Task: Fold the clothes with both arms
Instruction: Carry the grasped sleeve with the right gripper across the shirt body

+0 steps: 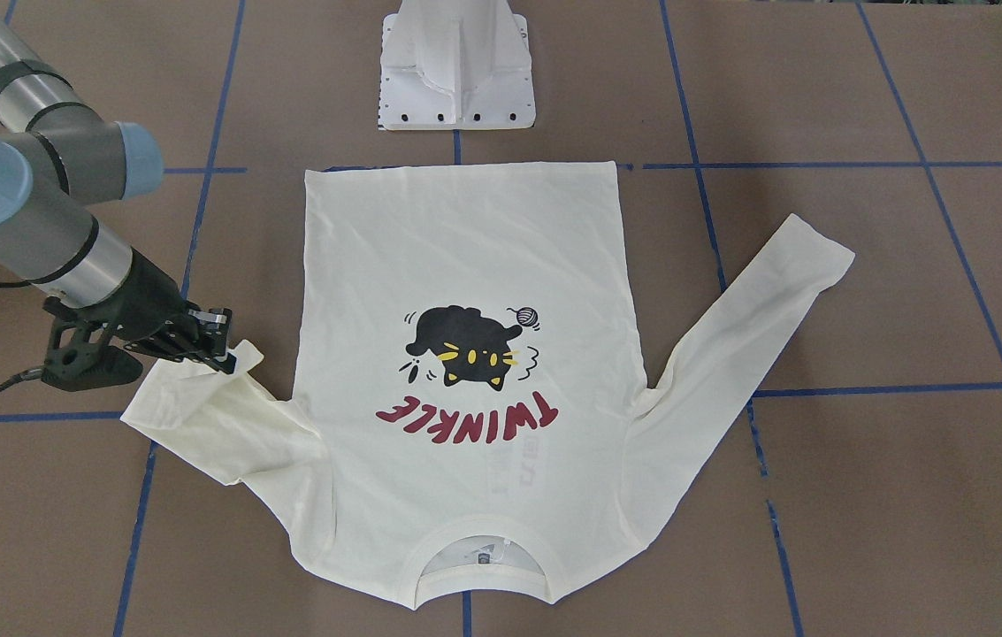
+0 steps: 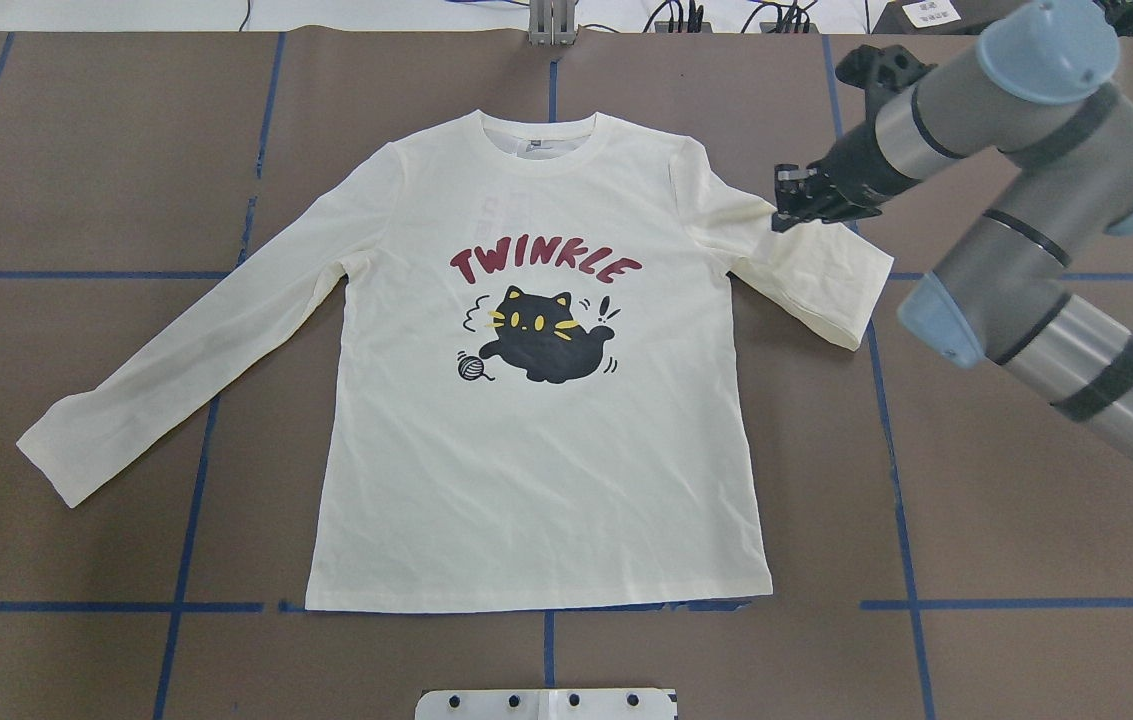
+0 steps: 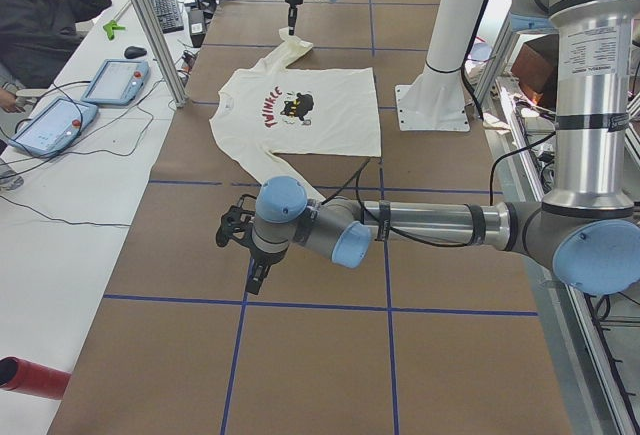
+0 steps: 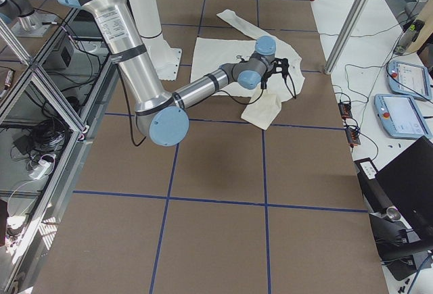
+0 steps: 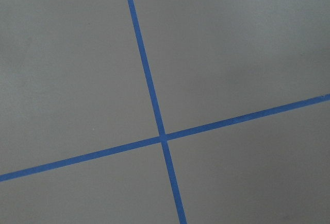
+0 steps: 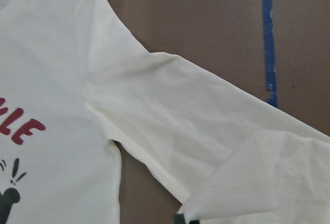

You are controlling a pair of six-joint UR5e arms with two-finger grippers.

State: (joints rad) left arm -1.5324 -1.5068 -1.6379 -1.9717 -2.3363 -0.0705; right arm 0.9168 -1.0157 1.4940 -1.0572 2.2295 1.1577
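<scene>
You had the shirt lying flat, print up, mid-table, collar toward your edge and hem toward the robot's. The right gripper sat at the sleeve nearer the table's right end, cuff doubled back, and its jaws seemed clamped on that cuff. The left gripper hung over the table's left end, apart from the shirt; I could not tell how its jaws stood.

T-shirt on table; right tool at sleeve.
</scene>
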